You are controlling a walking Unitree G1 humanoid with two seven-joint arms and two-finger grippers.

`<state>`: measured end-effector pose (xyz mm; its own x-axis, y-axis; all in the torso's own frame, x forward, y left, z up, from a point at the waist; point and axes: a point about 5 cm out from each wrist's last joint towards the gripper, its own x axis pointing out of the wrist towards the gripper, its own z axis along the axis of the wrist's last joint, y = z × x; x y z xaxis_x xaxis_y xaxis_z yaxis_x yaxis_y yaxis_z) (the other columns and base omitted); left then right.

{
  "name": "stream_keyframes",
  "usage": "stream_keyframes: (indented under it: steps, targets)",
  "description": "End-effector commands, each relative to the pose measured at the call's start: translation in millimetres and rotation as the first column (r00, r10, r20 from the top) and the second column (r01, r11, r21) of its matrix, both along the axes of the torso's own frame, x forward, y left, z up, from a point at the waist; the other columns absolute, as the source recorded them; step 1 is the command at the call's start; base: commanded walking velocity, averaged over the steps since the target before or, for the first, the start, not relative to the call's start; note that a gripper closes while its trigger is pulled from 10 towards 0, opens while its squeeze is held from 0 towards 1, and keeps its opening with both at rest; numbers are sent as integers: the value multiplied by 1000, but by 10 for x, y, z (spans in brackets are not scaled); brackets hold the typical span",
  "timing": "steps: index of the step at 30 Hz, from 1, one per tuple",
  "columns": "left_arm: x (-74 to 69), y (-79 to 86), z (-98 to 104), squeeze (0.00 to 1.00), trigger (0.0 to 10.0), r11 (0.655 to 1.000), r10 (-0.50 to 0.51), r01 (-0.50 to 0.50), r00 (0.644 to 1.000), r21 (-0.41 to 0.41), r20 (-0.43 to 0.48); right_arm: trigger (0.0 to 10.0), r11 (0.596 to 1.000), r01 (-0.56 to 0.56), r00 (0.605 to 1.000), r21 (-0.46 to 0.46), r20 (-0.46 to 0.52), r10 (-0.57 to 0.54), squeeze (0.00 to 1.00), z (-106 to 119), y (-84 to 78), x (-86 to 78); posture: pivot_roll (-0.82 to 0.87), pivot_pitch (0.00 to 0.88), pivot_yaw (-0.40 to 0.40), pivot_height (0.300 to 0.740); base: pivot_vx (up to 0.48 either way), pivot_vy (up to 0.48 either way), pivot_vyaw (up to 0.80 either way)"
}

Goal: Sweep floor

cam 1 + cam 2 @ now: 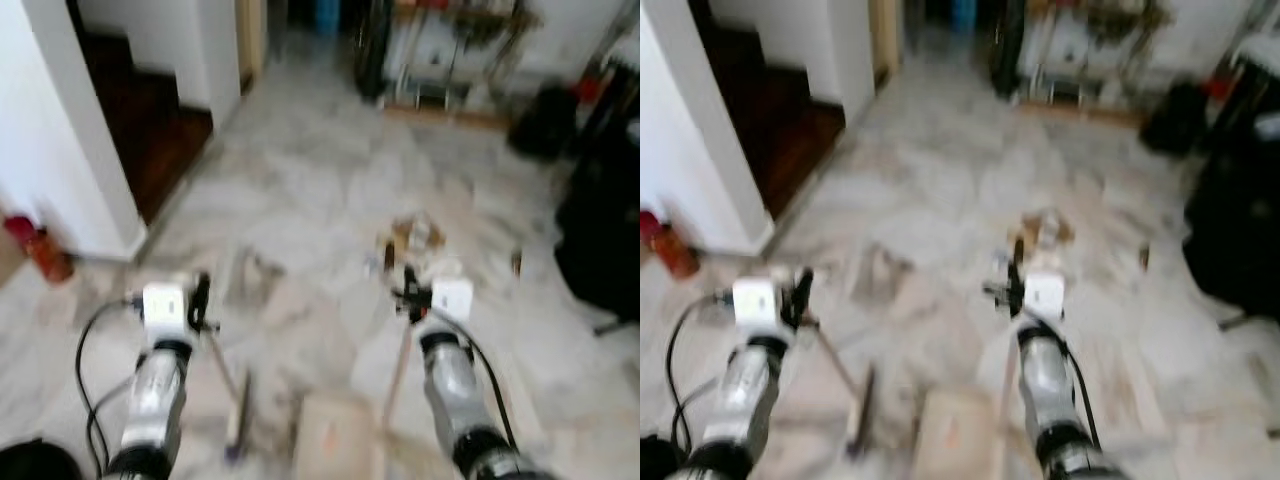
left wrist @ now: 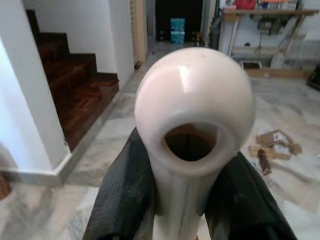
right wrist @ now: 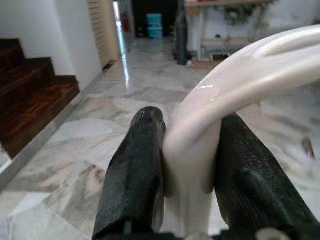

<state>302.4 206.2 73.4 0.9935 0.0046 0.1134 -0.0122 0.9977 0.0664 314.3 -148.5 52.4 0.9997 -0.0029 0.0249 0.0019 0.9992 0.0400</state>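
Observation:
My left gripper point(image 1: 200, 298) is shut on the cream, rounded end of a broom handle point(image 2: 192, 100); its stick slants down to the broom head point(image 1: 236, 425) on the marble floor. My right gripper point(image 3: 192, 165) is shut on a cream looped dustpan handle point(image 3: 250, 75), with the pale dustpan point(image 1: 335, 440) low between my arms. Ahead of the right gripper lie torn cardboard scraps point(image 1: 415, 236), which are also in the left wrist view as scraps point(image 2: 275, 142). Smaller bits of litter point(image 1: 255, 270) lie ahead of the right gripper and off to its right. The eye views are blurred.
Dark wooden stairs point(image 1: 150, 130) rise at the left behind a white wall corner point(image 1: 80, 170), with a red object point(image 1: 40, 250) at its foot. Black bulky items point(image 1: 600, 240) stand at the right. A shelf rack point(image 1: 450, 60) is at the back.

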Motion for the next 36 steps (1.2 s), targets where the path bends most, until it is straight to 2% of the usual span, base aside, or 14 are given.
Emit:
stream_keyframes:
  steps: [1, 4, 17, 29, 36]
  targets:
    - [46, -115, 78, 0, 10000, 999, -32, 32, 998, -8, 45, 10000, 1000, 11, 1000, -24, 28, -11, 0, 53, -80, 23, 45, 0, -38, 740, 375, 0, 0]
    - [41, -136, 78, 0, 10000, 999, -38, 38, 998, -7, 49, 10000, 999, -9, 999, -44, 31, 10, 0, 49, -65, 12, 52, 0, -44, 740, 377, 0, 0]
    - [33, -122, 85, 0, 10000, 998, -60, 60, 997, 1, 41, 10000, 1000, 23, 999, -2, 26, -23, 0, 58, -78, 33, 59, 0, -5, 740, 376, 0, 0]
    - [45, -105, 111, 0, 10000, 998, -61, 61, 997, 8, 43, 10000, 1000, 6, 1000, 19, 0, -6, 0, -30, -32, -37, 54, 0, 1, 740, 376, 0, 0]
    - [26, -114, 81, 0, 10000, 998, -60, 60, 998, 0, 36, 10000, 999, -37, 999, -16, 14, 37, 0, -7, 2, -28, 53, 0, -6, 740, 376, 0, 121]
